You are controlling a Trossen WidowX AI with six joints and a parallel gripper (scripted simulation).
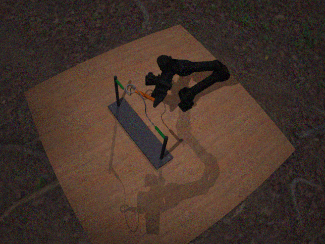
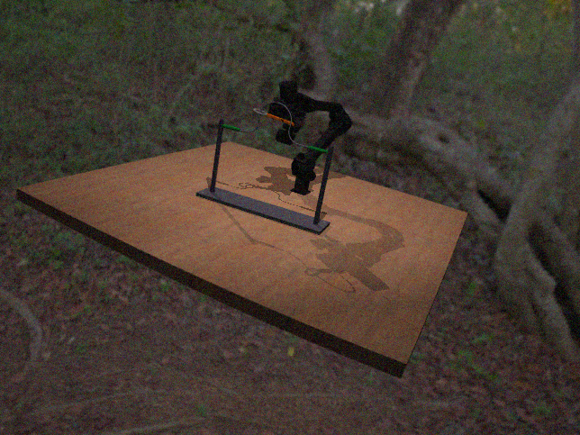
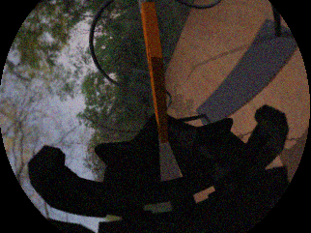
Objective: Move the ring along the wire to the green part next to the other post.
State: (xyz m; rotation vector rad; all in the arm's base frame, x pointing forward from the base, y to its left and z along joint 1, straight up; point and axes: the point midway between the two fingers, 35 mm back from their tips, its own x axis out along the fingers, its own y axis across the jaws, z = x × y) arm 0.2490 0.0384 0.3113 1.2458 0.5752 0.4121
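Wooden tabletop point(image 1: 89, 146) point(image 2: 194, 222) amid dim woodland point(image 1: 81, 15) point(image 2: 121, 57)

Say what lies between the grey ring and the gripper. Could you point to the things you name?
The orange handle point(image 1: 144, 94) point(image 2: 278, 118) point(image 3: 155, 63) lies there, running from the ring point(image 1: 125, 88) point(image 2: 255, 110) to the gripper point(image 1: 155, 100) point(image 2: 292, 123) point(image 3: 156, 116), which is shut on its other end. The top view shows this whole stretch.

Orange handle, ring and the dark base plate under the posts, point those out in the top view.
Orange handle point(image 1: 145, 94): top view, middle of its shaft.
Ring point(image 1: 126, 92): top view, its rim.
Base plate point(image 1: 139, 132): top view, bare middle.
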